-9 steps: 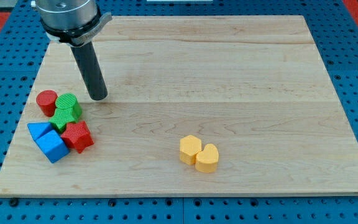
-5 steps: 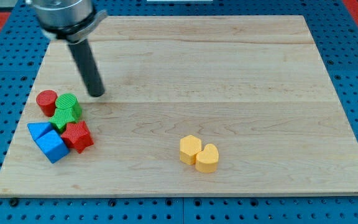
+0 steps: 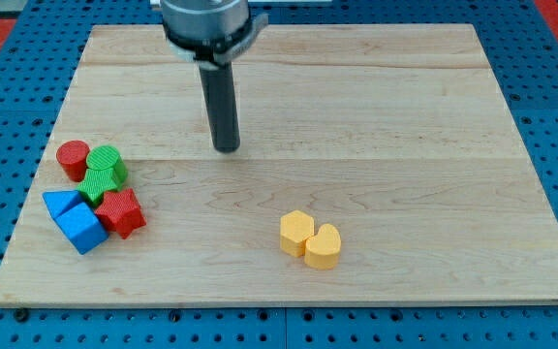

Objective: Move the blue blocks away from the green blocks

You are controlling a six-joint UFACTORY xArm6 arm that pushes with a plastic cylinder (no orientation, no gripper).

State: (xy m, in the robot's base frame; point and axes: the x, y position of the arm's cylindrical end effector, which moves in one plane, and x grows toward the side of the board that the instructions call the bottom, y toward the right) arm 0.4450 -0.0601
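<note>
Two blue blocks lie at the view's lower left: a blue cube (image 3: pixel 82 229) and a blue wedge-like block (image 3: pixel 61 203) touching it. Two green blocks sit just above them: a green cylinder (image 3: pixel 108 160) and a green star-like block (image 3: pixel 98 182), touching each other. The green star-like block is close to the blue blocks. My tip (image 3: pixel 227 148) stands on the board well to the right of this cluster, touching no block.
A red cylinder (image 3: pixel 73 158) touches the green cylinder's left. A red block (image 3: pixel 121 212) sits against the blue cube's right. Two yellow blocks (image 3: pixel 296 232) (image 3: pixel 324 246) sit together at the lower middle. The wooden board (image 3: pixel 405 116) lies on a blue pegboard.
My tip has moved to the right, away from the block cluster. No block has moved.
</note>
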